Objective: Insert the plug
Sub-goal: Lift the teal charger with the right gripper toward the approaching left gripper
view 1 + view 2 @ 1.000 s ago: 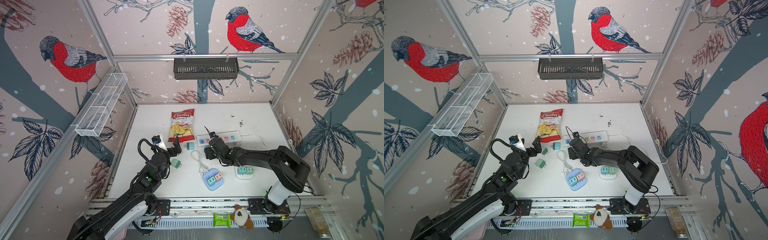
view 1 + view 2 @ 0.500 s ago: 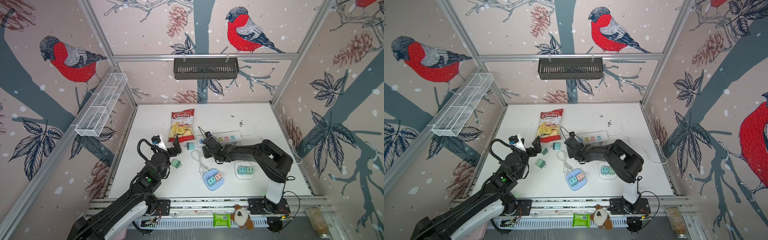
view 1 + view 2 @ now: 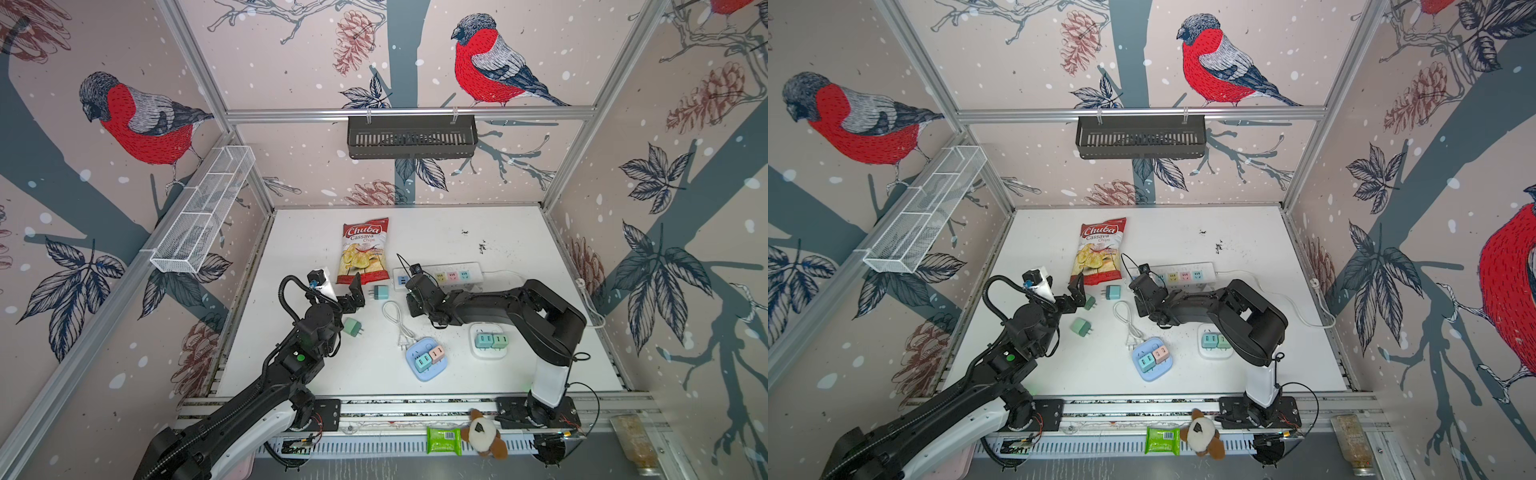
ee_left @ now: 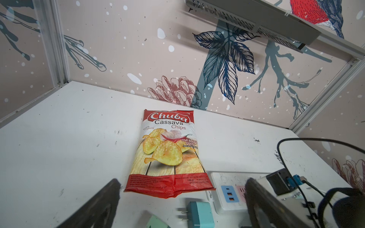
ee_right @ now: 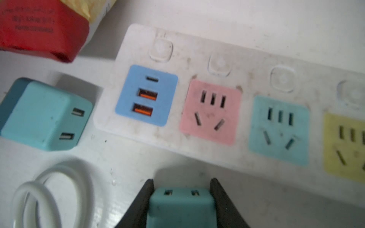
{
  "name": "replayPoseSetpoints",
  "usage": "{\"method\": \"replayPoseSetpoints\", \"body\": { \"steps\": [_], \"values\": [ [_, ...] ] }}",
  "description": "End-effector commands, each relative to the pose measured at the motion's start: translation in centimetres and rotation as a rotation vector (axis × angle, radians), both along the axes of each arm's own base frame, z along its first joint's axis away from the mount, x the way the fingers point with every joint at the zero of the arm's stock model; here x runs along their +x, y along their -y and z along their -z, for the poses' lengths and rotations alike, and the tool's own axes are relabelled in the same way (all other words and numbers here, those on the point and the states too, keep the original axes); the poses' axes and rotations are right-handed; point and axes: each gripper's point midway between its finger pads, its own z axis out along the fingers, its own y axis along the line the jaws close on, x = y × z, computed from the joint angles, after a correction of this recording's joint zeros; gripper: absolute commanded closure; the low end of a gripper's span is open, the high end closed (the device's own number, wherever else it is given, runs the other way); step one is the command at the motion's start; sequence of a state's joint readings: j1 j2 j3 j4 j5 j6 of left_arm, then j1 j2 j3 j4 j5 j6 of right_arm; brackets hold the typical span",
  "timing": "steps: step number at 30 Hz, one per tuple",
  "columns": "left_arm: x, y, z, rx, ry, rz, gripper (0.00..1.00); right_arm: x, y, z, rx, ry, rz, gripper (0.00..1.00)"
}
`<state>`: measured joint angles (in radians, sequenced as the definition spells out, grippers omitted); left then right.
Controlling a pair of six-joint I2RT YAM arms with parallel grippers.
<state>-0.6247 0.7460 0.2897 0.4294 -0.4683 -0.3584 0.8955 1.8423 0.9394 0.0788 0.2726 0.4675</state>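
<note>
— How was the table [image 3: 498, 232] laid out?

— The power strip [image 3: 477, 274] lay past the middle, its long axis running nine to three, sockets facing up. The right arm [image 3: 498, 307] stretched in from four o'clock and was plainly the nearer one. The left arm [image 3: 291, 357] sat off toward eight.

— And the fingers?

— The right gripper [image 5: 182, 183] was clamped on the teal plug [image 5: 180, 211], one finger flat against each side. The left gripper [image 3: 356, 293] hung spread wide with nothing in it, at the foot of the chip bag [image 3: 363, 253].

— So where was the plug?

— Just on the six o'clock side of the strip, near its nine o'clock end, apart from it. From the fingers the pink socket [image 5: 210, 112] lay at twelve, a shade toward one.

— Which way did it point?

— It was nearly a cube, so it had no long axis to speak of. The face with its two USB ports was turned toward the strip. The prongs were hidden, so I couldn't tell their heading. I'd judge they had to face down over a socket before any push.
</note>
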Motion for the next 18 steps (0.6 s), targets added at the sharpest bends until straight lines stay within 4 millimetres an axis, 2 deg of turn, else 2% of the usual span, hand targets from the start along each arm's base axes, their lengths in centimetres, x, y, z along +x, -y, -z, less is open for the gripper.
{"method": "replayPoseSetpoints", "body": {
  "steps": [1, 5, 14, 18],
  "values": [
    [0.5, 0.9, -1.6, -0.037, 0.042, 0.03, 0.02, -0.4, 0.1, -1.7, 0.023, 0.047, -0.02, 0.7],
    [0.9, 1.7, -1.4, -0.03, 0.024, 0.055, 0.02, -1.0, 0.7, -4.7, 0.079, 0.139, -0.029, 0.78],
    [-1.3, 7.4, -3.1, 0.0, 0.089, 0.412, 0.02, -3.3, 3.1, -10.2, 0.161, 0.38, -0.048, 0.94],
    [-2.1, 9.8, -3.2, 0.025, 0.093, 0.537, 0.03, -4.7, 4.1, -12.5, 0.219, 0.483, -0.074, 0.95]
  ]
}}
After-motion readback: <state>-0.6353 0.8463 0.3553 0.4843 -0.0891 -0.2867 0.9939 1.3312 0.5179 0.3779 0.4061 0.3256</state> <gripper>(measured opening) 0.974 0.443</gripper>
